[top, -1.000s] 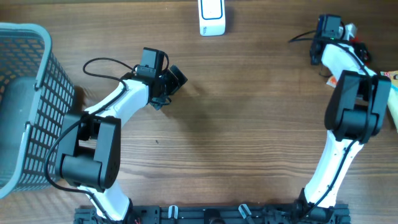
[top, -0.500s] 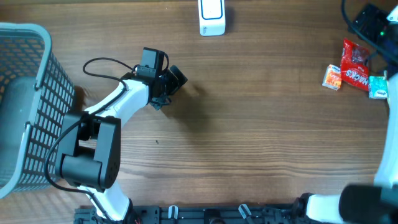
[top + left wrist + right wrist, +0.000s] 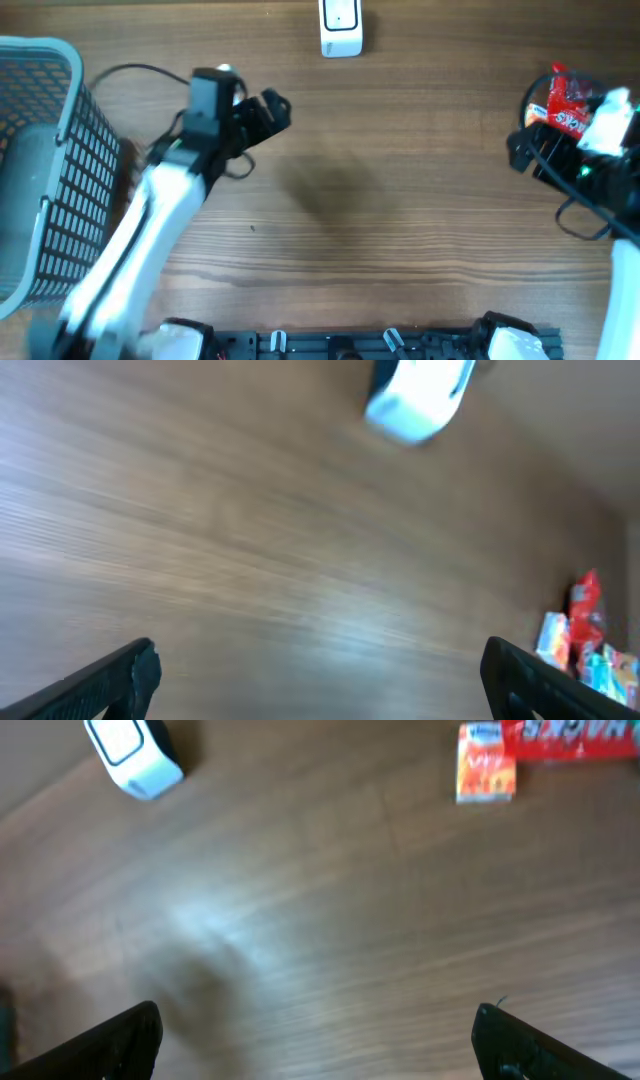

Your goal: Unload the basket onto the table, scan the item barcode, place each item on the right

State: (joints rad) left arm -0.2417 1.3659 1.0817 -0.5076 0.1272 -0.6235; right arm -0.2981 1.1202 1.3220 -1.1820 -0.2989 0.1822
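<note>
The white barcode scanner [image 3: 340, 28] lies at the table's far edge; it shows blurred in the left wrist view [image 3: 420, 395] and in the right wrist view [image 3: 130, 755]. Snack items lie at the far right: a red packet [image 3: 566, 100] [image 3: 575, 735] and a small orange packet [image 3: 537, 110] [image 3: 485, 762], both also in the left wrist view [image 3: 583, 605] [image 3: 550, 640]. My left gripper [image 3: 270, 110] [image 3: 320, 680] hangs open and empty over bare wood, left of the scanner. My right gripper [image 3: 520, 150] [image 3: 315, 1040] is open and empty, just in front of the snacks.
A grey mesh basket [image 3: 60, 170] stands at the left edge, close beside the left arm. The right arm covers part of the snack pile; a small blue-green packet [image 3: 610, 670] is hidden under it. Bare wood lies between the two grippers.
The right arm swung from the far right corner out over the table in front of the snacks. The left arm rose and its gripper shifted slightly toward the far edge.
</note>
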